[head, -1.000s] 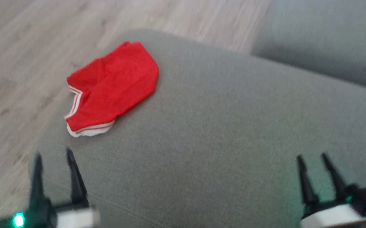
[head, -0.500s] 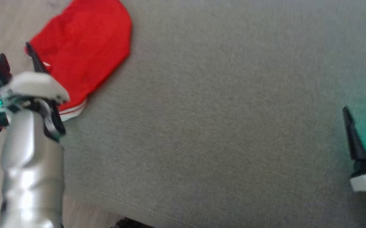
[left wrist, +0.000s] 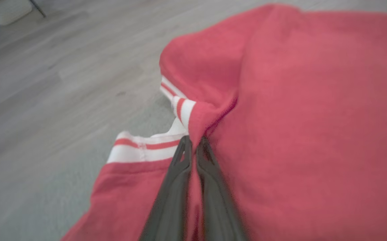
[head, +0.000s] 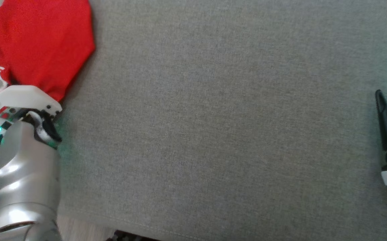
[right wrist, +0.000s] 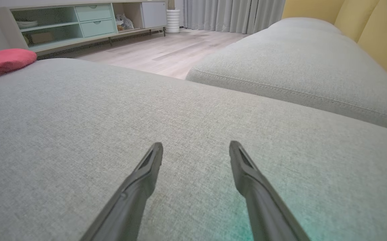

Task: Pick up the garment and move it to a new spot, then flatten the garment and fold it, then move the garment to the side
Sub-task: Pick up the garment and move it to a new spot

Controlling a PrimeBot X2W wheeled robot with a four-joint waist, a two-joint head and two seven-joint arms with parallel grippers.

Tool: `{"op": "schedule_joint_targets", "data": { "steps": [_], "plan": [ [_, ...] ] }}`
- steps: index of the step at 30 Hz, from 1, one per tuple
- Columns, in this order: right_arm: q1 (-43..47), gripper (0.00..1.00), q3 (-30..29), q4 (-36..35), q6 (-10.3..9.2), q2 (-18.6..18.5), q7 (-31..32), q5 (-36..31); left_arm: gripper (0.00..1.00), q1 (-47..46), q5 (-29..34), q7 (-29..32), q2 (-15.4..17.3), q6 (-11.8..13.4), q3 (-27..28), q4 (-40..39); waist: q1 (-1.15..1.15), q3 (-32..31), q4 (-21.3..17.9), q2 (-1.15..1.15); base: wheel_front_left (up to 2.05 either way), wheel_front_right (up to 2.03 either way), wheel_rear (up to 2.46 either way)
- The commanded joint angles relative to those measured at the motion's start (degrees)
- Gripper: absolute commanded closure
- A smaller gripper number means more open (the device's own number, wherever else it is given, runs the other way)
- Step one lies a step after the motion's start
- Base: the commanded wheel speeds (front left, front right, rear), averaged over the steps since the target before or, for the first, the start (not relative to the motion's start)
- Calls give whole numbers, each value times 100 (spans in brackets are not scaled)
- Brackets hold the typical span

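Note:
The garment (head: 36, 43) is a pair of red shorts with white-striped hems, lying at the left corner of the grey sofa cushion (head: 213, 117). In the left wrist view my left gripper (left wrist: 193, 142) is shut on a raised fold of the garment (left wrist: 297, 117) beside a striped hem. From the head, the white wrist housing (head: 19, 98) covers its fingers at the garment's near edge. My right gripper (right wrist: 196, 149) hovers open over bare cushion far to the right, with one finger (head: 385, 124) at the head view's right edge. The garment (right wrist: 2, 62) sits far left of it.
The wooden floor (left wrist: 46, 83) begins just past the cushion's left edge by the garment. A second grey cushion (right wrist: 297, 67) and a yellow backrest (right wrist: 380, 33) lie to the right. A low cabinet (right wrist: 79, 20) stands across the room.
The head camera has tipped down, shifting the whole picture. My left arm reached forward to the garment's striped hem and its gripper went from open to shut on the cloth. The right gripper stayed open.

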Motion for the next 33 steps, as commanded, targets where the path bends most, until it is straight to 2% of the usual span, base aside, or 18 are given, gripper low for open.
{"op": "schedule_joint_targets", "data": {
  "steps": [1, 5, 11, 17, 19, 27, 33],
  "plan": [
    [77, 0, 135, -59, 39, -46, -29, -5, 100, -38, 124, -337, 498, -78, 31, -134, -1, -221, -36, 0, 0, 0, 0],
    [10, 0, 290, 97, 39, 275, -29, -31, 100, -341, 427, -1021, 876, -319, -253, -342, -1, -755, -191, 0, 0, 0, 0],
    [-79, 0, 701, 398, 39, 866, -29, -194, 100, -926, 730, -1227, 1158, -772, -704, -1198, -1, -1669, -730, 0, 0, 0, 0],
    [-19, 0, 1067, 603, 39, 1463, -29, -325, 100, -1263, 536, -783, 919, -1392, -1027, -2384, -1, -2447, -1512, 0, 0, 0, 0],
    [62, 0, 1149, 658, 39, 1623, -29, -364, 100, -1245, 552, -614, 910, -1526, -1188, -2763, -1, -2657, -1810, 0, 0, 0, 0],
    [177, 0, 1166, 690, 39, 1851, -29, -392, 100, -1103, 607, 77, 647, -1702, -1840, -4025, -1, -2888, -2716, 0, 0, 0, 0],
    [96, 0, 1096, 626, 39, 1911, -29, -353, 100, -846, 612, 332, 452, -1778, -2309, -4341, -1, -2691, -3045, 0, 0, 0, 0]
  ]
}}
